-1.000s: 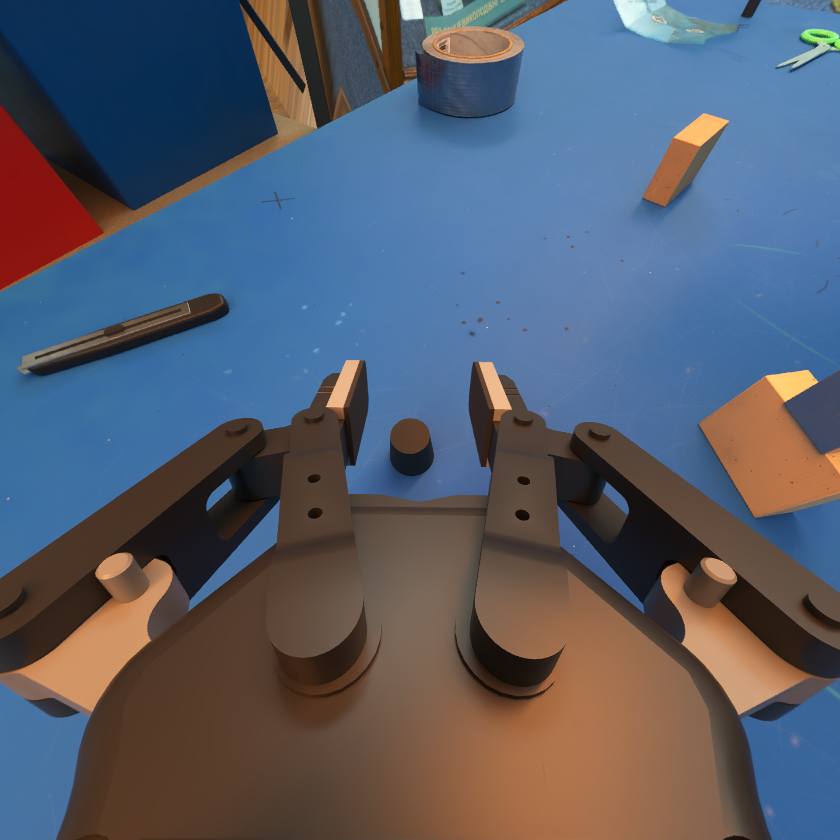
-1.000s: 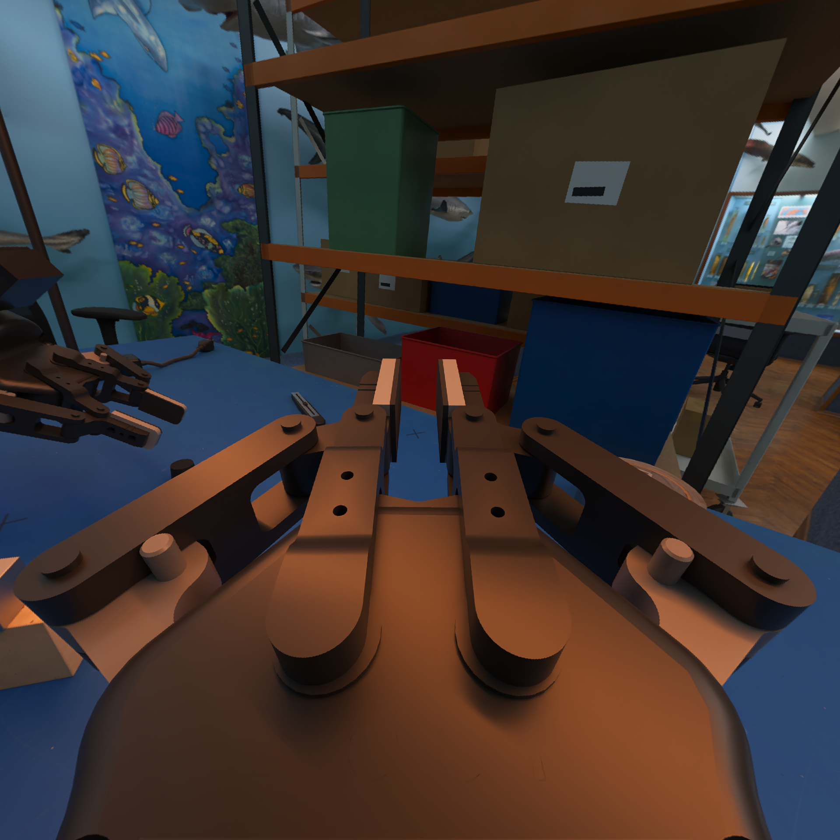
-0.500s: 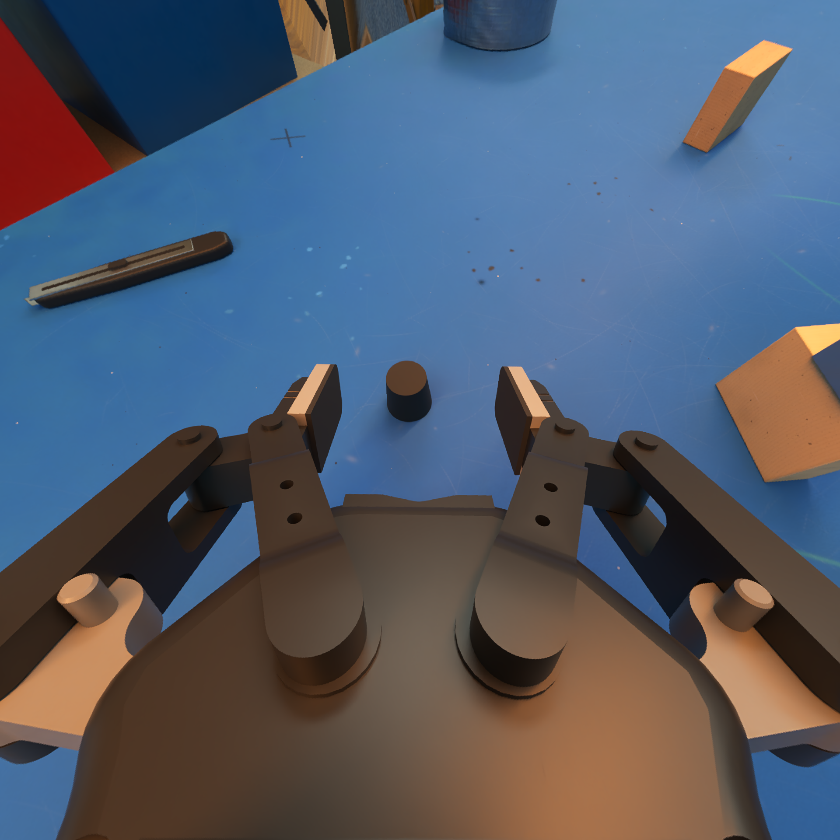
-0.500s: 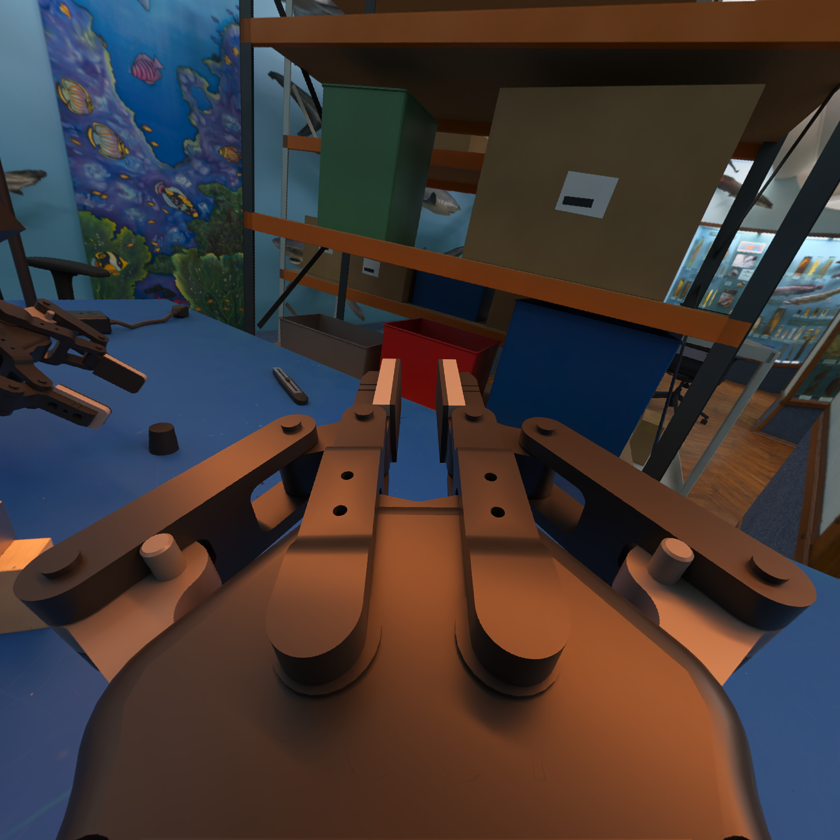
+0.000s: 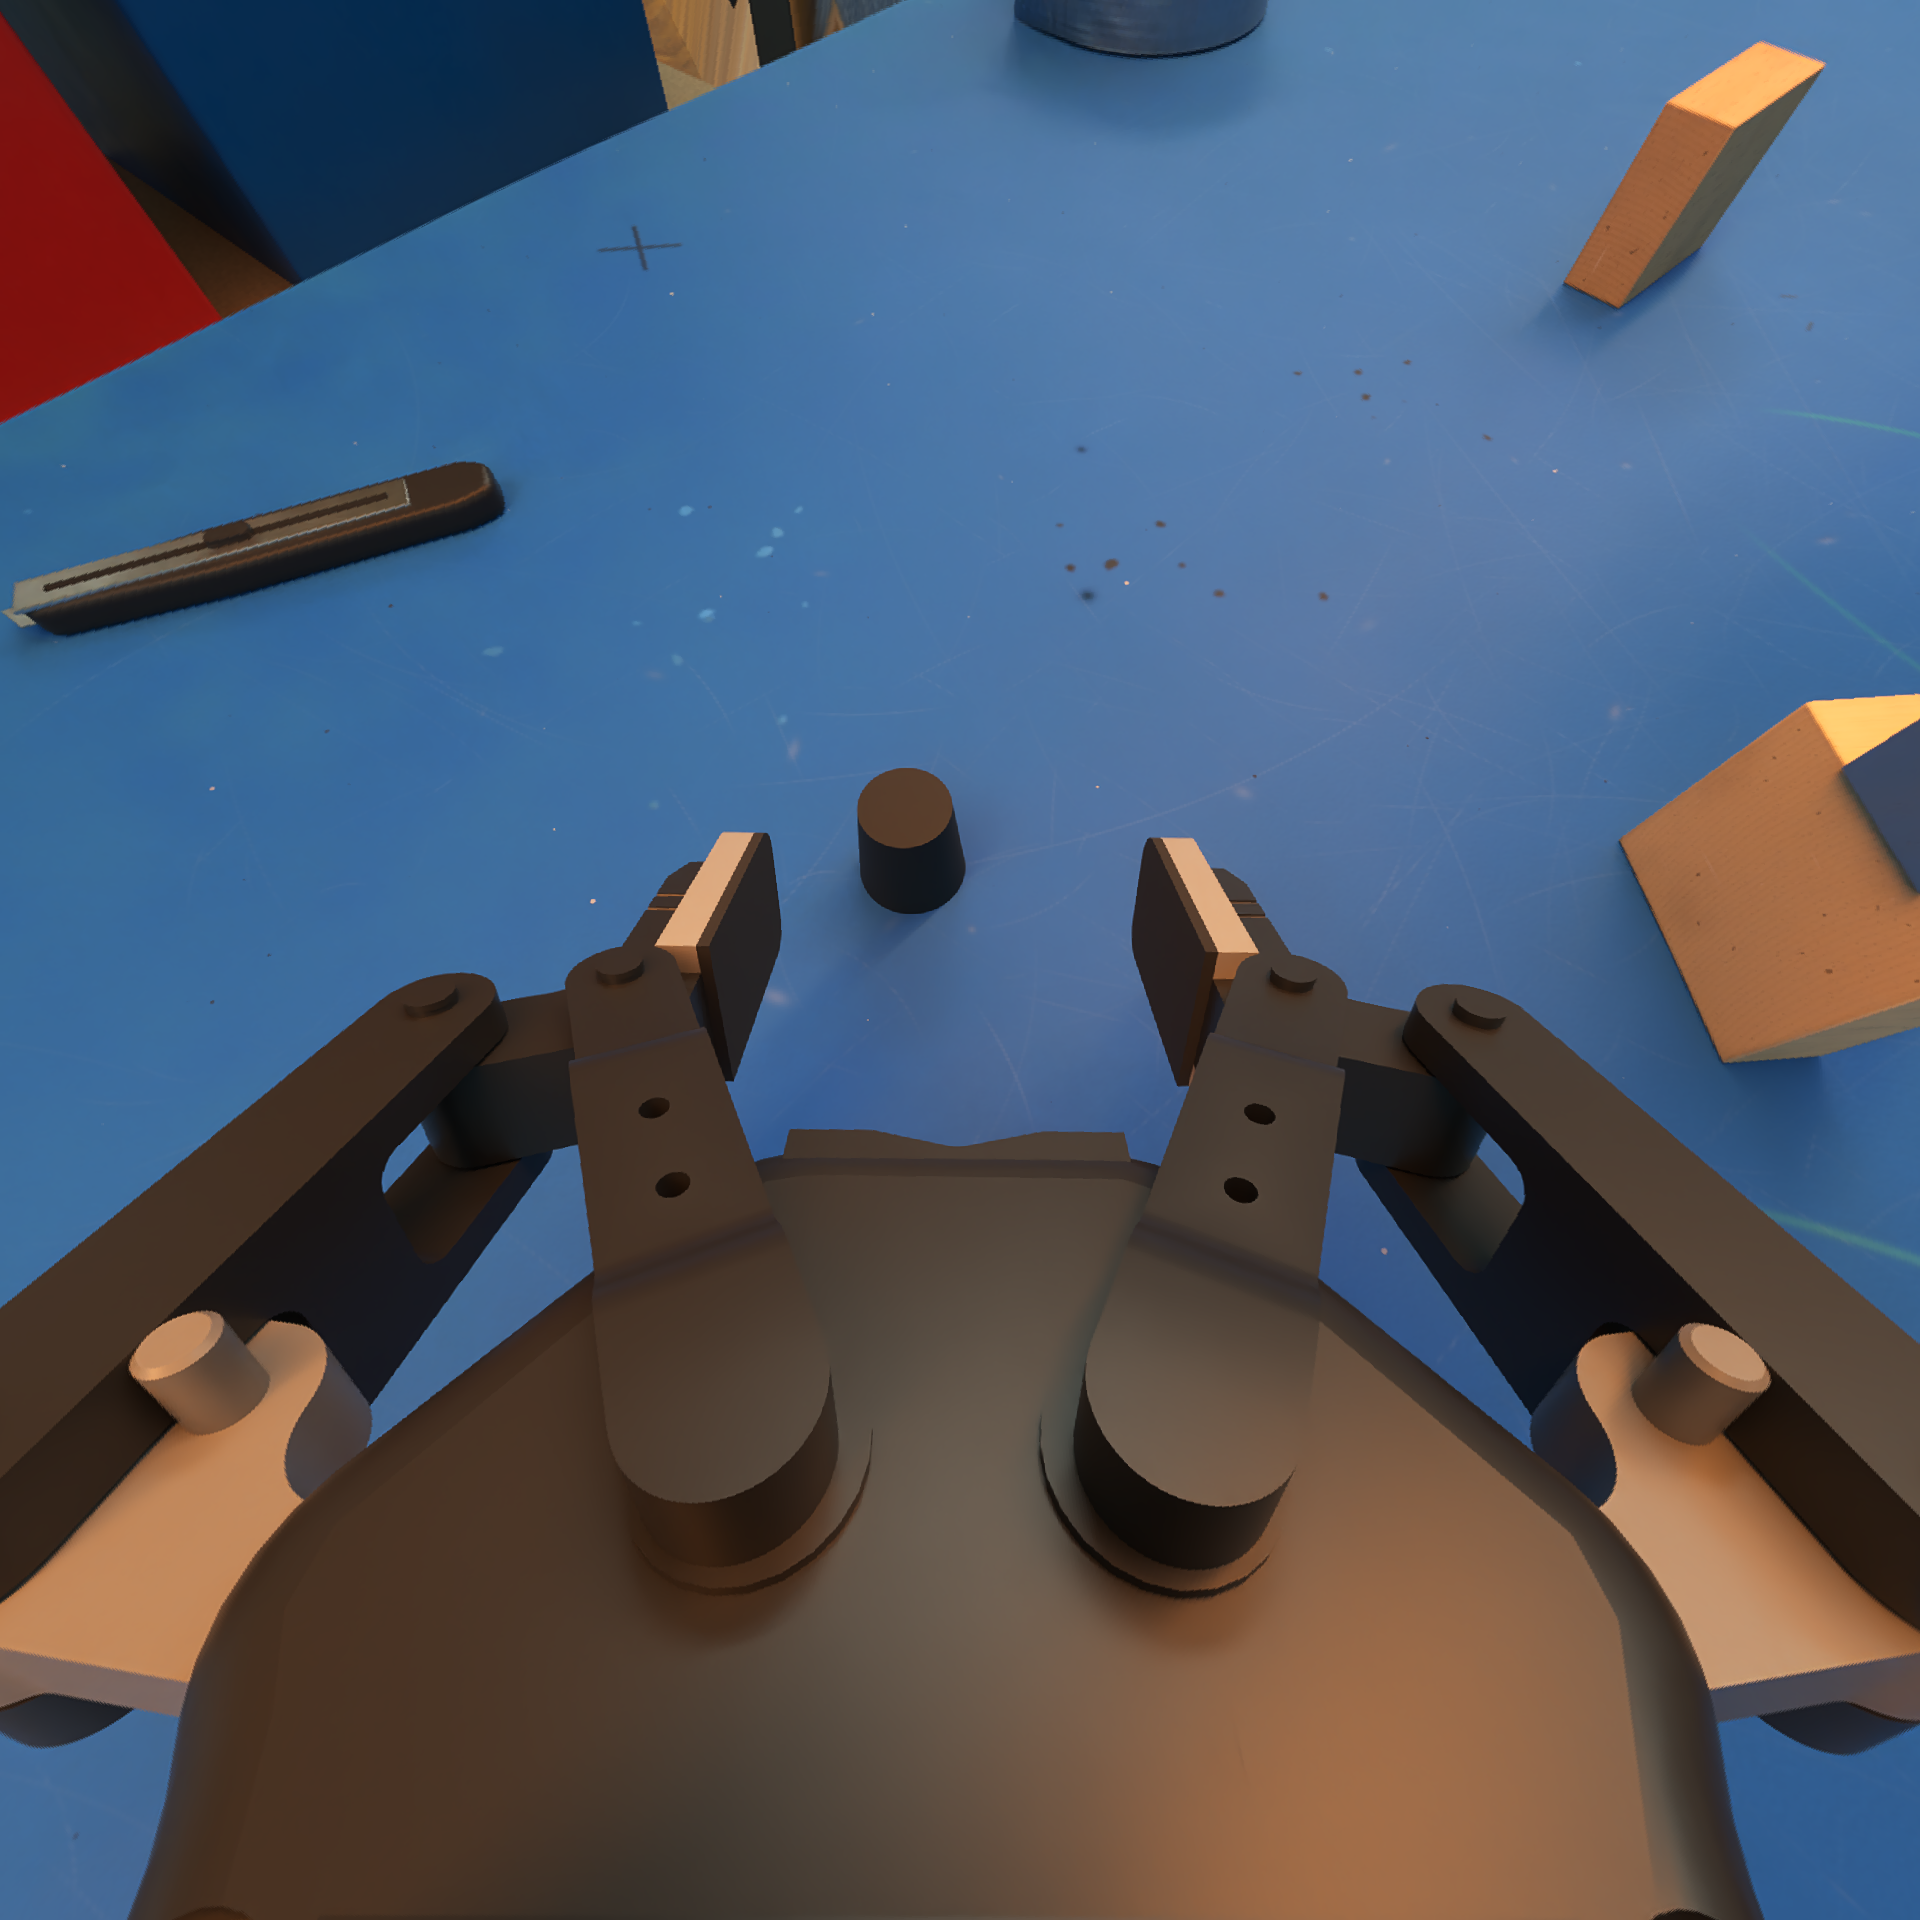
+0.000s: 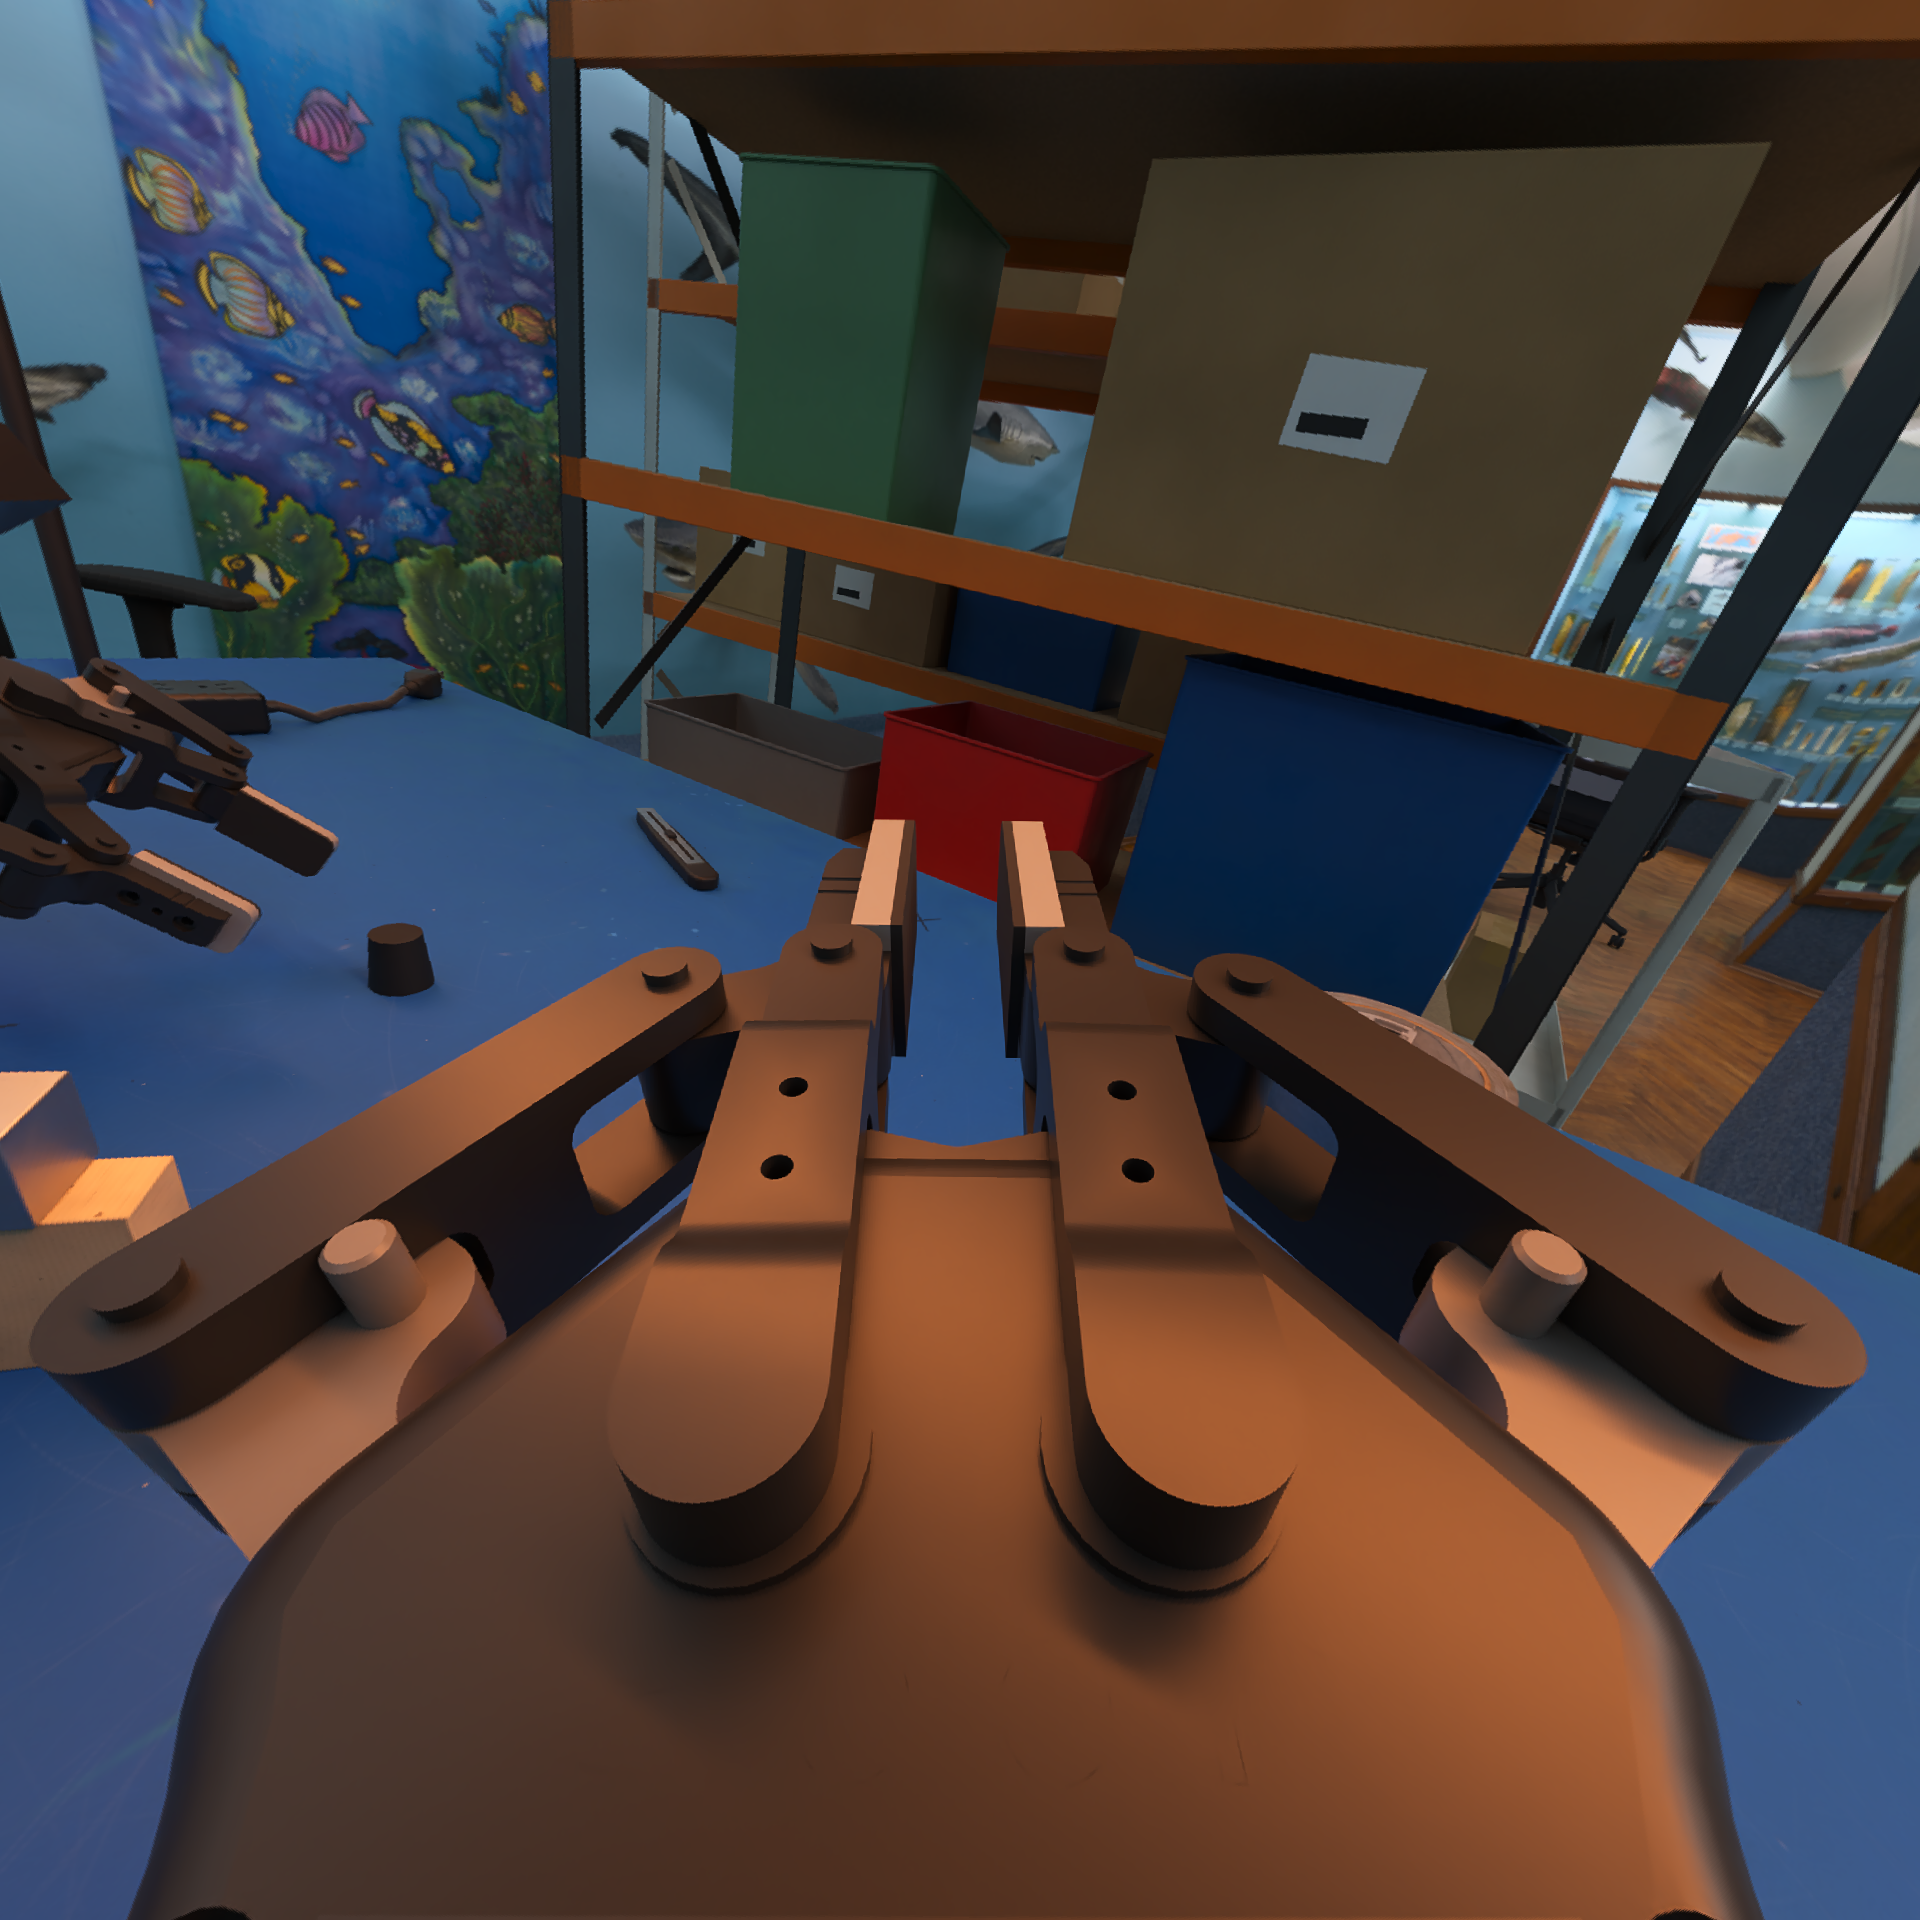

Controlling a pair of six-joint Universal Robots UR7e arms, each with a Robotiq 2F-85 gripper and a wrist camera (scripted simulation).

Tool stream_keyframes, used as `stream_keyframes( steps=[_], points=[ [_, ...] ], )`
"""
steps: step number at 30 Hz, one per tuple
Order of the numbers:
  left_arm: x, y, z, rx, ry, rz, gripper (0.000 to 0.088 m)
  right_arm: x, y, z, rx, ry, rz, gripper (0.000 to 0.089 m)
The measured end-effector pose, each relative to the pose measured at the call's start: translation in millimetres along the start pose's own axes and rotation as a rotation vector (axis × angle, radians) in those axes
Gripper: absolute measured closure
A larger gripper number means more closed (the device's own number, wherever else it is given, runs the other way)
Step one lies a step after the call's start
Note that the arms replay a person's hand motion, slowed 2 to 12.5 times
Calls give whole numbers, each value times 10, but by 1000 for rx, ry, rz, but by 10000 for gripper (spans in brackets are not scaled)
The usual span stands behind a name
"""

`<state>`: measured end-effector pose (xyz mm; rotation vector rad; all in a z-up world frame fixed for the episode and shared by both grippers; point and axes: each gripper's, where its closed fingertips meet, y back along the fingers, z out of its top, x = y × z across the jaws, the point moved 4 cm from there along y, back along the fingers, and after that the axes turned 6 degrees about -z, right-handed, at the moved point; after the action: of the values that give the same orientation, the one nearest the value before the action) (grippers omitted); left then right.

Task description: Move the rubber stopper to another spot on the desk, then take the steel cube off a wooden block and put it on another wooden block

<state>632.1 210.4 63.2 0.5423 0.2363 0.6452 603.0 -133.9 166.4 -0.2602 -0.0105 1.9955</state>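
The dark rubber stopper [image 5: 909,840] stands upright on the blue desk [image 5: 1143,644], just ahead of my left gripper [image 5: 956,883]. That gripper is open and empty, with its pads clear of the stopper on both sides. At the right edge a wooden block [image 5: 1766,894] carries the steel cube [image 5: 1893,805]. A second wooden block [image 5: 1688,177] lies at the far right. My right gripper [image 6: 956,862] is empty, its jaws a narrow gap apart, above the desk. The right wrist view also shows the stopper [image 6: 400,958], the left gripper [image 6: 281,883], and the cube [image 6: 31,1122] on its block [image 6: 99,1210].
A utility knife [image 5: 260,545] lies at the left and a tape roll [image 5: 1138,21] at the far edge. Beyond the desk edge stand a grey tray [image 6: 758,758], a red bin [image 6: 997,800], a blue bin [image 6: 1320,831] and shelving. A power strip [image 6: 208,701] lies far left.
My left gripper has opened wider and drawn back from the stopper, which stays on the desk. The right gripper has shifted its view, bringing the stopper and cube more into sight.
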Motion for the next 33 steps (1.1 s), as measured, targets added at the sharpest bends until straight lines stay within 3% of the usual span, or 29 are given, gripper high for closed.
stream_keyframes(
  steps=[16,33],
  points=[
    [6,-72,36,0,9,13,272,-79,78,1,-10,-31,-36,750],
    [-8,-201,-17,87,-18,19,272,-93,71,-21,-1,-74,-28,749]
  ],
)
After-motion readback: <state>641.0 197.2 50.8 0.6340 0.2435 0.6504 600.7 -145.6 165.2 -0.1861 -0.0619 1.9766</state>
